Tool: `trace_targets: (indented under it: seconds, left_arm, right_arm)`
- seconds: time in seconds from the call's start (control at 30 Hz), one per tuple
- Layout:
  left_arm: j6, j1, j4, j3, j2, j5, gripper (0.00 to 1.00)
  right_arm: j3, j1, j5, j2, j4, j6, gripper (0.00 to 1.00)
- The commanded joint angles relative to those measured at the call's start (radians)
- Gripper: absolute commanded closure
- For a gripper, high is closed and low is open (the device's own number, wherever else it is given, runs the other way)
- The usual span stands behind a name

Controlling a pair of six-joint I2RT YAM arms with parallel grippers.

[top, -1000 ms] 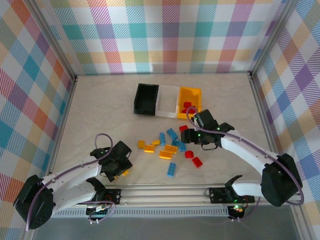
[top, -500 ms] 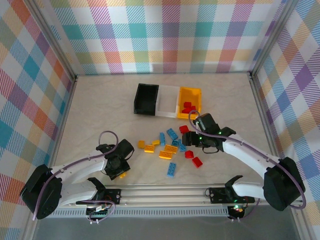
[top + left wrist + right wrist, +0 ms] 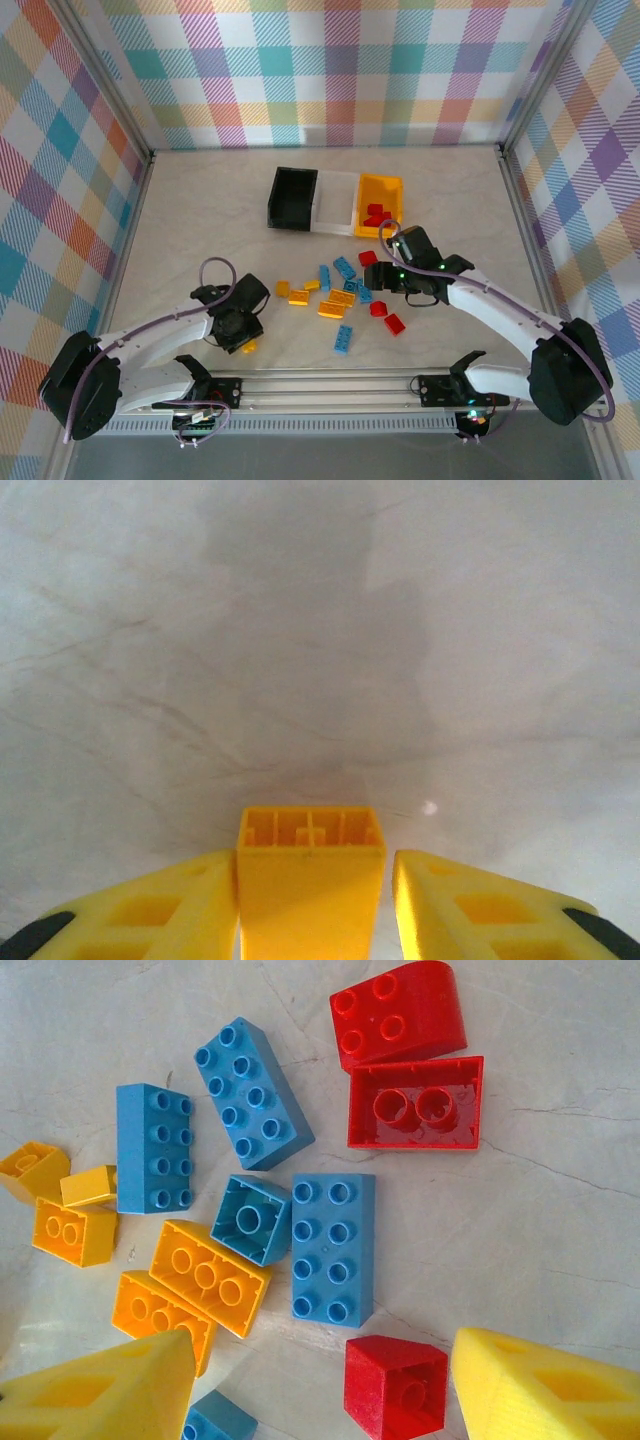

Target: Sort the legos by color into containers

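A yellow-orange lego (image 3: 310,880) stands between the yellow fingers of my left gripper (image 3: 312,860). The left finger touches it and a thin gap shows at the right finger, so the gripper is open; this same lego (image 3: 248,347) peeks out beside the left gripper (image 3: 240,334). My right gripper (image 3: 320,1360) hangs open over the lego pile, with a small red lego (image 3: 395,1385) between its fingers, nearer the right one. Around it lie blue legos (image 3: 333,1248), yellow-orange legos (image 3: 210,1277) and red legos (image 3: 415,1103). The containers stand in a row: black (image 3: 290,213), white (image 3: 336,203), yellow-orange (image 3: 381,180).
Red legos (image 3: 377,213) lie in the yellow-orange container. A blue lego (image 3: 343,338) and the left gripper's yellow-orange lego lie nearest the front rail (image 3: 330,380). Plaid walls enclose the table on three sides.
The left arm has swung its elbow in and its gripper has closed partway around the yellow-orange lego. The right gripper has stayed over the pile.
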State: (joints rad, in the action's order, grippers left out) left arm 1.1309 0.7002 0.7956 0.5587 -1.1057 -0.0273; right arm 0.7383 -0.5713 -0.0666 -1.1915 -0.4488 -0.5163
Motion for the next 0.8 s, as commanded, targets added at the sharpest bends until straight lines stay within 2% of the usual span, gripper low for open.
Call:
trace_targets:
  seconds: [0.0, 0.23, 0.33, 0.4, 0.5, 0.63, 0.77]
  left_arm:
    - [-0.070, 0.009, -0.002, 0.118, 0.003, -0.039, 0.55]
    - [-0.276, -0.013, 0.036, 0.432, -0.150, -0.148, 0.53]
    - [-0.343, -0.017, 0.087, 0.557, -0.246, -0.152, 0.52]
    - [-0.352, -0.017, 0.140, 0.580, -0.274, -0.137, 0.48]
    - [-0.329, -0.017, 0.172, 0.483, -0.232, -0.103, 0.41]
    - [-0.241, -0.002, 0.180, 0.261, -0.076, -0.059, 0.39]
    - [-0.160, 0.011, 0.199, 0.119, 0.073, -0.057, 0.38]
  right_arm:
    - [-0.010, -0.009, 0.009, 0.021, 0.001, -0.004, 0.30]
    - [0.020, -0.009, -0.001, 0.004, -0.008, -0.010, 0.31]
    - [0.036, -0.009, 0.005, 0.009, -0.035, -0.005, 0.31]
    - [0.046, -0.009, 0.001, 0.017, -0.060, 0.005, 0.30]
    - [0.031, -0.008, 0.001, 0.034, -0.066, 0.010, 0.30]
    - [0.012, -0.009, -0.013, 0.013, -0.037, 0.003, 0.30]
    - [0.022, -0.018, -0.045, -0.031, 0.006, -0.008, 0.30]
